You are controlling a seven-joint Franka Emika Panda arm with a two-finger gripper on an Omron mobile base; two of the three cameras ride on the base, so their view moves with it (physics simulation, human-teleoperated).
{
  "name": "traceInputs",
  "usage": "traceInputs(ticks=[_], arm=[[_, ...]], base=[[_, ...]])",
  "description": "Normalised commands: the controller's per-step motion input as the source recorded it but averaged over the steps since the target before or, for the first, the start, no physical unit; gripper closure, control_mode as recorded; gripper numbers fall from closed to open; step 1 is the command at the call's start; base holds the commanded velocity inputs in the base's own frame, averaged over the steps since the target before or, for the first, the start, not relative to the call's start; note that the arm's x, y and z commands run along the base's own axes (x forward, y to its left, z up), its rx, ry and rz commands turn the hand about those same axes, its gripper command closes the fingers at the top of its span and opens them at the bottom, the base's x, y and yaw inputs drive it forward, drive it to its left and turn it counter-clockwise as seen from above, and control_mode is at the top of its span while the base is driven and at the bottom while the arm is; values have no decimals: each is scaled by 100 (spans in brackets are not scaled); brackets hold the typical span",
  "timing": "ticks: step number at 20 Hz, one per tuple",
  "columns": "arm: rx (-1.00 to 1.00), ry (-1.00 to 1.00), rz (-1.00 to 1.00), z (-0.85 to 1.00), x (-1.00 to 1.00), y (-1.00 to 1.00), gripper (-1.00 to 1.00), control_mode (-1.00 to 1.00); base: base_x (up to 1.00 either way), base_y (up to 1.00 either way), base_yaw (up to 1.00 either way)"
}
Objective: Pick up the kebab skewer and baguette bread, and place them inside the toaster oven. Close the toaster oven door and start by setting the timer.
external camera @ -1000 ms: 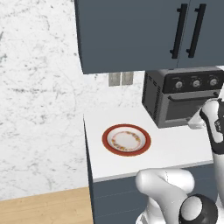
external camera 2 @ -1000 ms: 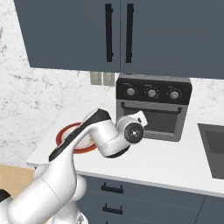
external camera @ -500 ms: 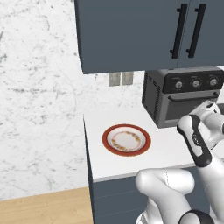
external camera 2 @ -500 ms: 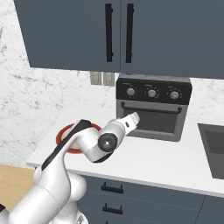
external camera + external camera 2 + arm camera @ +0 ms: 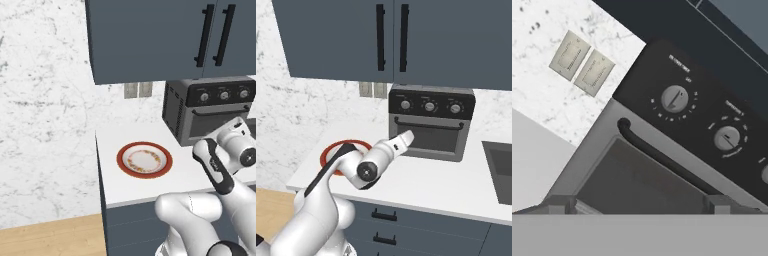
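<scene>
A simulated kitchen with a white countertop [image 5: 150,192] against a white marbled wall, under dark blue-grey wall cupboards [image 5: 391,40] with black vertical bar handles.

The boxy dark grey and black toaster oven [image 5: 431,122] stands at the back of the countertop, close to the wall. Three silver-marked knobs [image 5: 429,106] sit in a row on its top panel. Its dark glass-paned door [image 5: 428,140] is shut and upright, with a black horizontal bar handle [image 5: 662,157] across its top.

Toward the left edge of the countertop, well apart from the oven, lies a round white plate with a red rim [image 5: 144,159]. Its white centre is bare apart from a faint printed ring.

The white robot arm with dark joints [image 5: 363,167] reaches up over the front edge of the countertop, and its two-finger gripper [image 5: 405,137] hovers just in front of the lower left part of the oven door, not touching it. In the hand view the two grey fingertips [image 5: 559,204] stand far apart at the bottom, spread wide with nothing between them, and the view looks at the door handle and knobs at a tilt.

Two pale grey wall sockets [image 5: 582,62] sit side by side on the wall just left of the oven. A grey sink [image 5: 499,170] is set into the countertop at the right edge.
</scene>
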Motion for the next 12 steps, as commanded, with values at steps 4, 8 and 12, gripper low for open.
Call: traceInputs(ticks=[4, 8, 12], arm=[[-2, -6, -7, 30, 0, -13, -100, -100], [0, -2, -2, 33, 0, -15, -100, -100], [0, 0, 0, 12, 1, -4, -100, -100]], base=[[0, 0, 0], [0, 0, 0], [0, 0, 0]])
